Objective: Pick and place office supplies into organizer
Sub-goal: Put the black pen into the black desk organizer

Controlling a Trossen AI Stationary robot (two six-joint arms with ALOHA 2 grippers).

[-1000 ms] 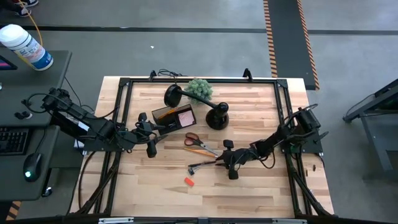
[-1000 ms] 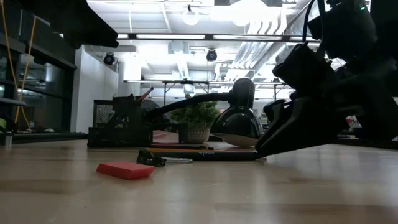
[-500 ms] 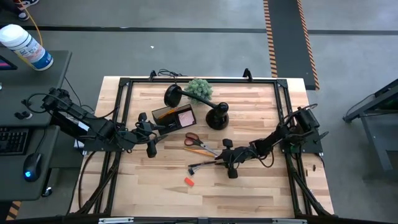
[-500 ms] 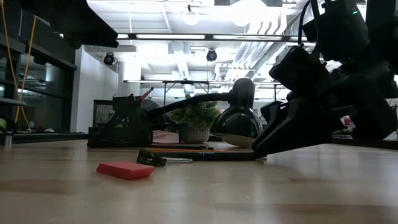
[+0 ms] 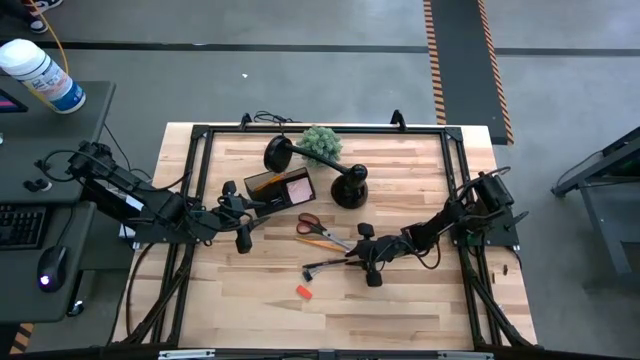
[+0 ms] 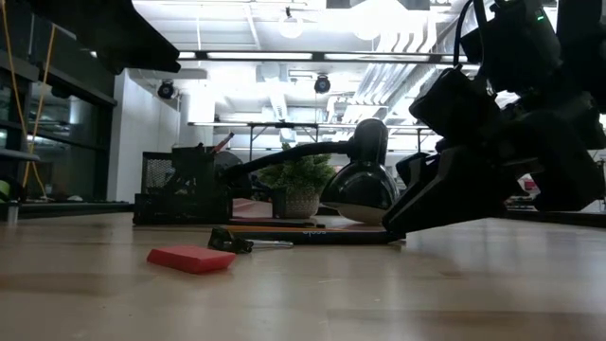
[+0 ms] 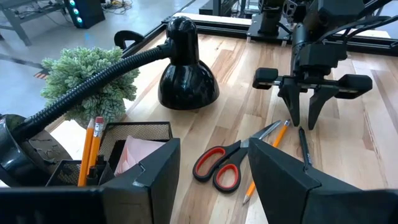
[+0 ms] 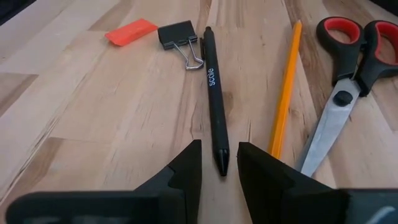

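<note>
from above, the right gripper sits low over the black pen at mid-table, the left gripper by the organizer; the left wrist view shows its jaws wide apart, empty. the right wrist view shows jaws part-open astride the pen's tip, scissors and pencil alongside.

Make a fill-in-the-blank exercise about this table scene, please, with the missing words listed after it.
1. The right gripper stands open around the tip of the black ____.
2. The black binder clip lies between the pen and the ____ eraser.
3. The pencil lies between the pen and the ____.
4. Two pencils already stand in the ____.

Missing words: pen; orange; scissors; organizer
</note>
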